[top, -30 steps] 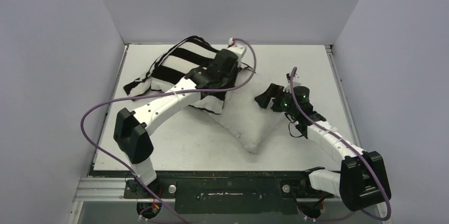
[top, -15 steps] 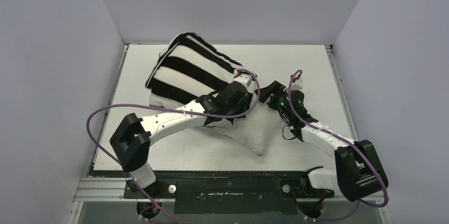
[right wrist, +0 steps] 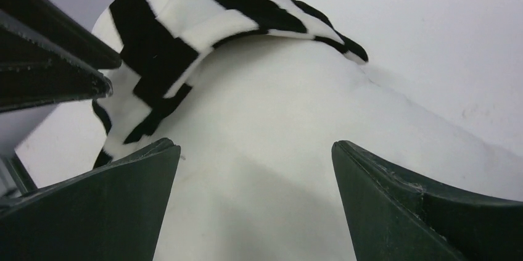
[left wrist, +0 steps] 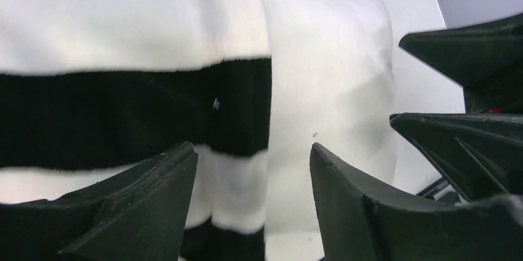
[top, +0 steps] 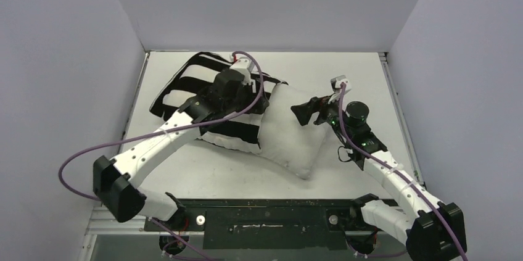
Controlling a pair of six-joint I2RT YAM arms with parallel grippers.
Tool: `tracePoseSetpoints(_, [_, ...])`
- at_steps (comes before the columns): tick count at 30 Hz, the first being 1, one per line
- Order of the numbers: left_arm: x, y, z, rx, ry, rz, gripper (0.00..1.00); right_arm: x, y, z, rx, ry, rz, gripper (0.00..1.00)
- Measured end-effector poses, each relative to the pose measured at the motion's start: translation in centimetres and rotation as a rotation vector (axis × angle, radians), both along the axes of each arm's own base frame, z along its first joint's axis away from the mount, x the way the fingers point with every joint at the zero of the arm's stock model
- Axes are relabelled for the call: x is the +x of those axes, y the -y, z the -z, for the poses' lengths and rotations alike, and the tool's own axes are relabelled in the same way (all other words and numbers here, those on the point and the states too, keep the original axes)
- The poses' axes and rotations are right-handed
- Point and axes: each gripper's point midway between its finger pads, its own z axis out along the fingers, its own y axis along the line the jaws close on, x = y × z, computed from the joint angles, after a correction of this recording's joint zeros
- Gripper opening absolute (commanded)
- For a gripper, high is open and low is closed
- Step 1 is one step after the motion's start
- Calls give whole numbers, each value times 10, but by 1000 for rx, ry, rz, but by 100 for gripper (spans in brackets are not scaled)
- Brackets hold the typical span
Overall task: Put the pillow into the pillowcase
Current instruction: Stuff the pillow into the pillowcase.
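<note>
- The white table carries everything, its walls pale grey.
- The pillow lies at the table's middle, tilted; its left part is inside the sleeve and its right part sticks out bare.
- The pillowcase, black and white striped, covers the pillow's left side, and its open edge crosses the pillow's middle.
- The left gripper hangs over that open edge with its fingers apart, gripping nothing.
- The right gripper faces the bare end of the pillow with its jaws spread wide and nothing between them.
</note>
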Motion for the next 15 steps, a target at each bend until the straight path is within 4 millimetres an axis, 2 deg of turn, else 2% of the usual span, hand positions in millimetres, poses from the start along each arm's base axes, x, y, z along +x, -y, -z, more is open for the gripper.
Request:
tracePoseSetpoints(2, [-14, -11, -8, -18, 20, 2, 67, -11, -9, -12, -59, 69, -77, 99])
tracePoseSetpoints(4, [-31, -23, -5, -22, 20, 7, 67, -22, -19, -18, -129, 134, -159, 99])
tracePoseSetpoints(6, [-47, -29, 12, -6, -5, 13, 67, -36, -30, -15, -214, 188, -239, 100])
tracePoseSetpoints(9, [-65, -30, 51, 45, -64, 24, 65, -59, -51, -3, -341, 267, -369, 100])
tracePoseSetpoints(10, [-70, -31, 63, 62, -84, 26, 59, -68, -60, 0, -374, 293, -411, 100])
tracePoseSetpoints(11, [-75, -32, 77, 83, -105, 28, 45, -77, -70, 4, -421, 328, -450, 100])
tracePoseSetpoints(13, [-78, -33, 97, 111, -126, 20, 10, -95, -88, 16, -513, 388, -528, 100])
tracePoseSetpoints(14, [-77, -33, 103, 122, -133, 13, 0, -101, -97, 23, -561, 415, -558, 100])
tracePoseSetpoints(15, [-75, -34, 106, 133, -132, 4, 0, -104, -103, 31, -612, 436, -581, 100])
